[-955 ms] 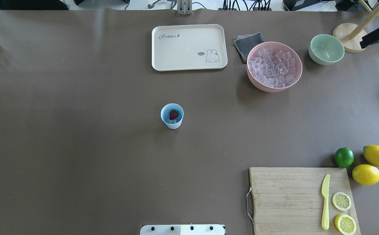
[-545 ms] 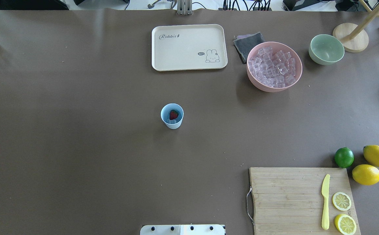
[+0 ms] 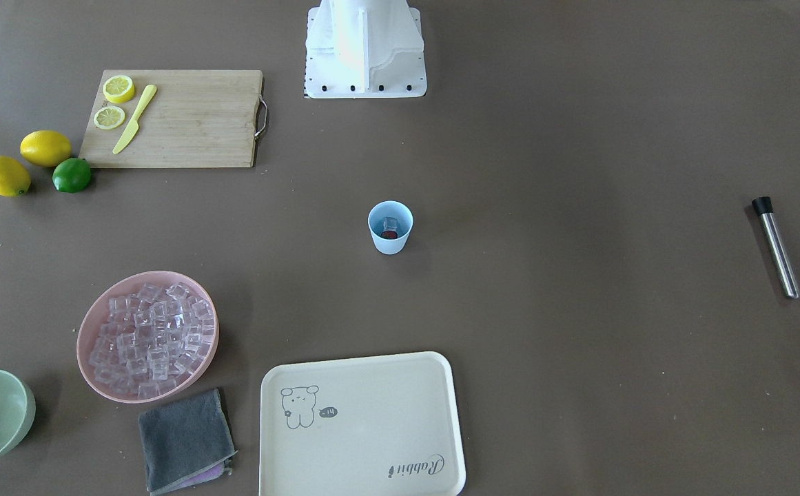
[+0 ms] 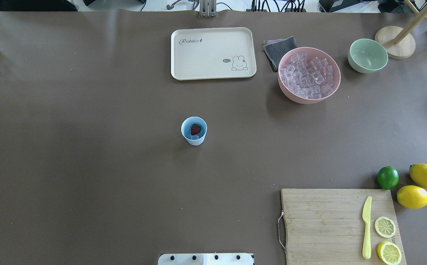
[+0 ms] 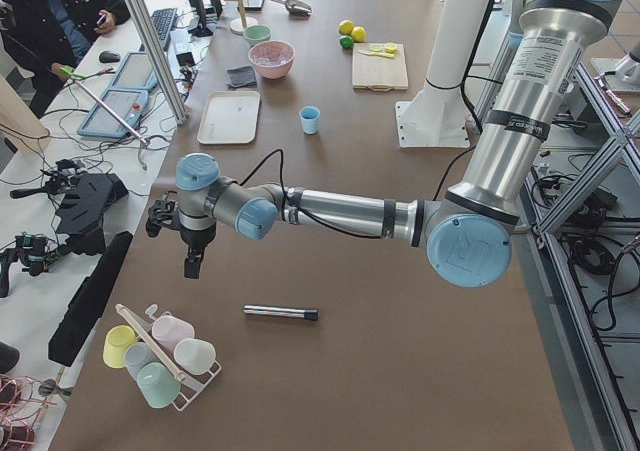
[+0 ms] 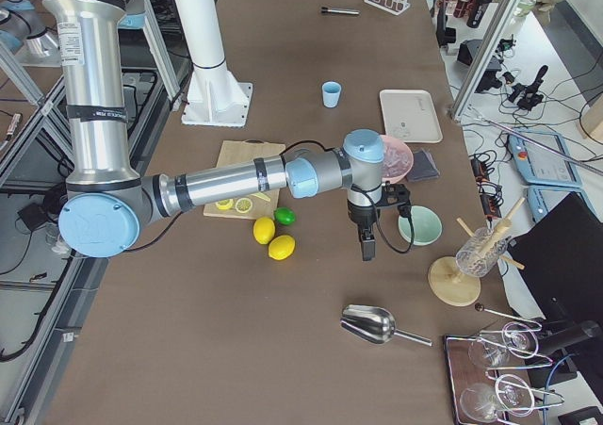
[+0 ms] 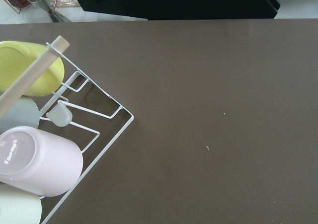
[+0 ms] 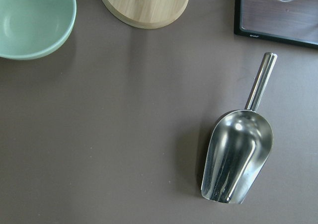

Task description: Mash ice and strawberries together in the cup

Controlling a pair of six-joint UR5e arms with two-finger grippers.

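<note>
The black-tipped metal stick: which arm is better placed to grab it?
Left. The left claw hangs close to the metal stick; the right claw is at the table's other end, by the scoop.

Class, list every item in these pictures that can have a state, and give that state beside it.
cup: upright, holding ice and a strawberry.
strawberry: whole, unmashed, in the cup.
ice cube: whole, in the cup.
pink bowl: upright, heaped with loose ice.
steel muddler: lying flat, unheld.
scoop: lying hollow side up, unheld.
left gripper: open or shut, cannot tell.
right gripper: open or shut, cannot tell.
</note>
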